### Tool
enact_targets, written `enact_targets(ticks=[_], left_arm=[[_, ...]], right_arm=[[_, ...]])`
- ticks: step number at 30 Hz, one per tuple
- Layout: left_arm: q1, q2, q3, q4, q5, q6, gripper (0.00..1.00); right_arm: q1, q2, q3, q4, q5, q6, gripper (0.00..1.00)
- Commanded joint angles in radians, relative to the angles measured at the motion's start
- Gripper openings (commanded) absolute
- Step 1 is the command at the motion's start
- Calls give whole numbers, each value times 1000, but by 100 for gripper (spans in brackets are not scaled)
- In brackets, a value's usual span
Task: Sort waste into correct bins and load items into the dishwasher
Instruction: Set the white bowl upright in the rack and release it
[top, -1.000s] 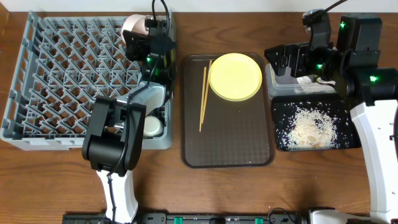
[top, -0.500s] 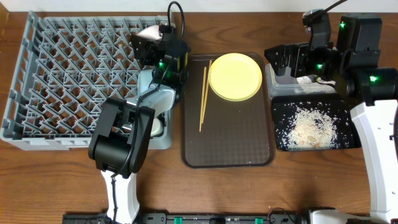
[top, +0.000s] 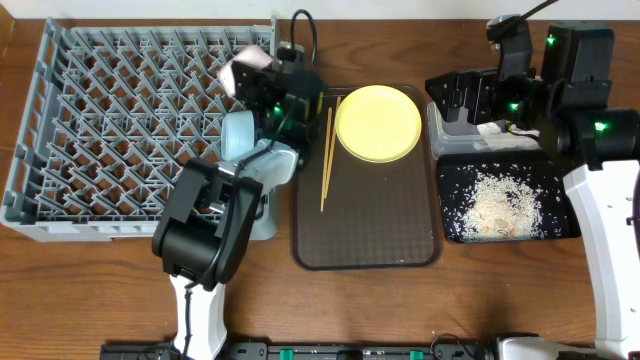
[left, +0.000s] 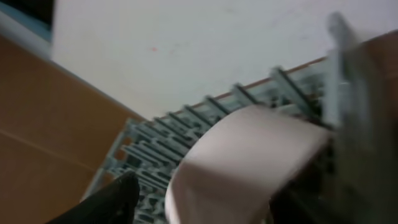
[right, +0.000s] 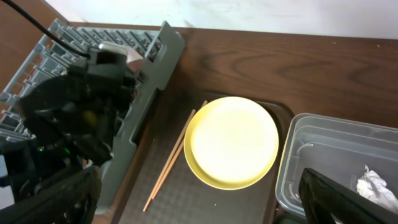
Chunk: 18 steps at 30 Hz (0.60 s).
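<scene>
Overhead, upper centre: the left tool (top: 257, 76) is letting go of the white bowl (top: 240, 68), tilted above the dish rack (top: 110, 110); best seated on edge between pegs.

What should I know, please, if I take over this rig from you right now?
Left hand: letting go of the white bowl, over the rack's right edge.
Right hand: open, empty, above the clear tub.
Done: blue bowl in rack; tissue in tub; rice in black tray.
Left: seat the white bowl, then load the yellow plate and chopsticks from the brown tray.
</scene>
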<state>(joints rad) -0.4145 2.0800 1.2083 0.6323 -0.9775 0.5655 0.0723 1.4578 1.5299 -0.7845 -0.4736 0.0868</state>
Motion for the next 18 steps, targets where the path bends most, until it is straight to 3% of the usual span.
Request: enact_targets(ticks=[1,10,16,18], left_arm=[[3,2,10,-37,39,-153,70],[3,-206,10,-280,295,-415,72],[-26,-387,10,-619,582,-665,70],[-50,-425,10,-716,632,-737,65]], right_arm=[[-6,1,10,2,-1,2,99],[-6,1,10,2,-1,2,99],[-6,1,10,2,-1,2,99],[-6,1,10,2,-1,2,99]])
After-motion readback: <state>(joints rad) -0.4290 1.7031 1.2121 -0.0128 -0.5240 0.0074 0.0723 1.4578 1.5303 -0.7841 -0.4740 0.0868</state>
